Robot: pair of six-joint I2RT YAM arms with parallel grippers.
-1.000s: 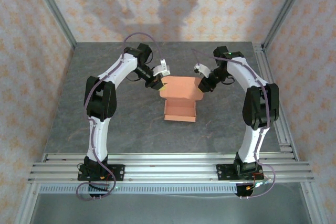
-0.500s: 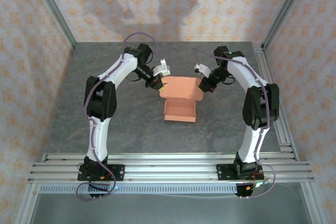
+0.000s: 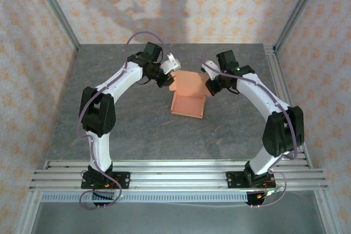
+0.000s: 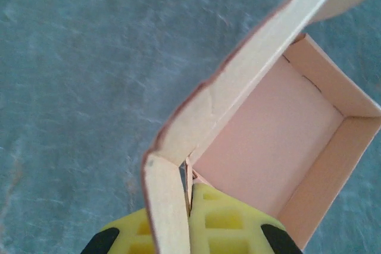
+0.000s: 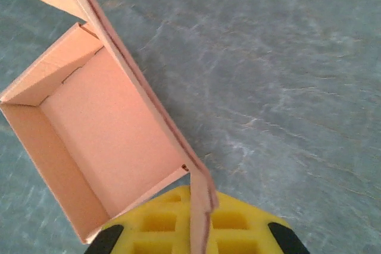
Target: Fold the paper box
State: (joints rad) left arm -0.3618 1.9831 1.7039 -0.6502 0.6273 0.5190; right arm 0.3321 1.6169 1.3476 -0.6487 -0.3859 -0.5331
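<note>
The salmon-pink paper box (image 3: 188, 106) sits mid-table as an open tray with its lid (image 3: 190, 83) raised at the far side. My left gripper (image 3: 169, 78) is shut on the lid's left side flap, and my right gripper (image 3: 209, 85) is shut on its right side flap. In the left wrist view the yellow pads (image 4: 229, 224) pinch a thin card flap (image 4: 169, 206), with the tray's inside (image 4: 268, 141) just beyond. In the right wrist view the pads (image 5: 161, 221) clamp the other flap (image 5: 201, 212) beside the tray (image 5: 101, 129).
The grey stone-patterned table (image 3: 126, 130) spreads around the box. Aluminium rails (image 3: 175, 173) run along the near edge by the arm bases. Metal frame posts and patterned walls (image 3: 33, 53) close in the sides and back.
Both arms have reached farther in and back, elbows swinging outward. The lid has tipped up steeper, and the box has slid slightly away from the bases. The right jaws closed fully.
</note>
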